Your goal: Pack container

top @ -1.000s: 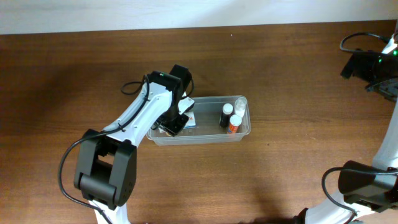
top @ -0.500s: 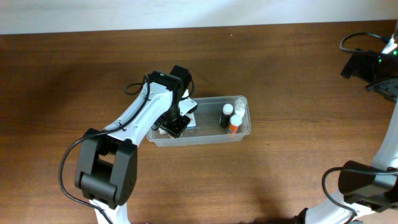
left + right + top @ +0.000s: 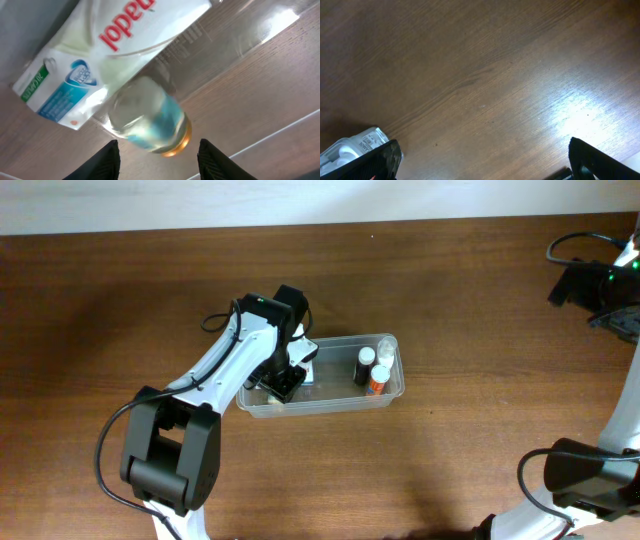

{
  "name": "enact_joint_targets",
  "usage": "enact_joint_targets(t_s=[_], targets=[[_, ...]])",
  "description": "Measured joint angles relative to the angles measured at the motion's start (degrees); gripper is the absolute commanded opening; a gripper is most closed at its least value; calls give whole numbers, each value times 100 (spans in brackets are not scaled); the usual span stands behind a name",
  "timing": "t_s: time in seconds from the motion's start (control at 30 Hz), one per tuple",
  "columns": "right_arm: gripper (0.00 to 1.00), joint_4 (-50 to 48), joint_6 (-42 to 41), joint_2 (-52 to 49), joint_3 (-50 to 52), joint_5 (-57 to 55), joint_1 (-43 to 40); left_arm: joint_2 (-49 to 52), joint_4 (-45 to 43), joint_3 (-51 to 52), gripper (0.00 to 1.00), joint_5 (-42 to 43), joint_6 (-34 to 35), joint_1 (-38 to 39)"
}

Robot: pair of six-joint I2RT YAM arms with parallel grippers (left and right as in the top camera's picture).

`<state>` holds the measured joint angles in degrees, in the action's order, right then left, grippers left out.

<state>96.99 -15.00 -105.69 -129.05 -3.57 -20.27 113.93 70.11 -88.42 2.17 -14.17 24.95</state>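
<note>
The left gripper [image 3: 159,159] hangs inside one end of the container [image 3: 330,407], a clear, shallow tub lying on the wooden table [image 3: 480,460]. Its two black fingers [image 3: 107,161] are spread apart and grip nothing. Just ahead of the fingertips, in line with the gap between them, a small clear bottle [image 3: 149,120] with an amber end lies on its side on the tub's floor. Farther out from the gripper is a white box [image 3: 75,82] with red lettering and a blue-and-green panel. It lies flat and meets the bottle's outline in the wrist view, though it cannot be told whether the two touch. At the end of the tub farthest from this gripper, three more small bottles cluster together against the wall: a black bottle [image 3: 365,360], a clear-topped bottle [image 3: 386,350] and an orange bottle [image 3: 377,378]. The right gripper [image 3: 482,152] is well away from the container, over bare wood, and its dark fingers [image 3: 592,160] are set wide apart with only tabletop between them. A white labelled object [image 3: 350,146] shows beside the near finger at the frame's lower corner, too cropped to identify.
</note>
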Motion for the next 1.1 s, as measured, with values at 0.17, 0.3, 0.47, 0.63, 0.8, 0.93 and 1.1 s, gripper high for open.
enact_joint_targets(t_s=[0.17,0.3,0.47,0.63,0.8,0.93,1.1], targets=[[98,-2,-2,0,0,0,0,0,0,0,51,0,0,0],[98,0,-4,0,0,0,0,0,0,0,51,0,0,0],[98,0,-2,-2,0,0,0,0,68,-33,56,0,0,0],[98,-2,-2,0,0,0,0,20,710,-603,73,11,11,0],[98,0,-4,0,0,0,0,72,1635,-1987,99,42,205,0],[99,0,-2,0,0,2,0,55,2363,-3193,99,46,472,0],[98,0,-4,0,0,2,0,-382,2623,-4151,99,479,1102,0]])
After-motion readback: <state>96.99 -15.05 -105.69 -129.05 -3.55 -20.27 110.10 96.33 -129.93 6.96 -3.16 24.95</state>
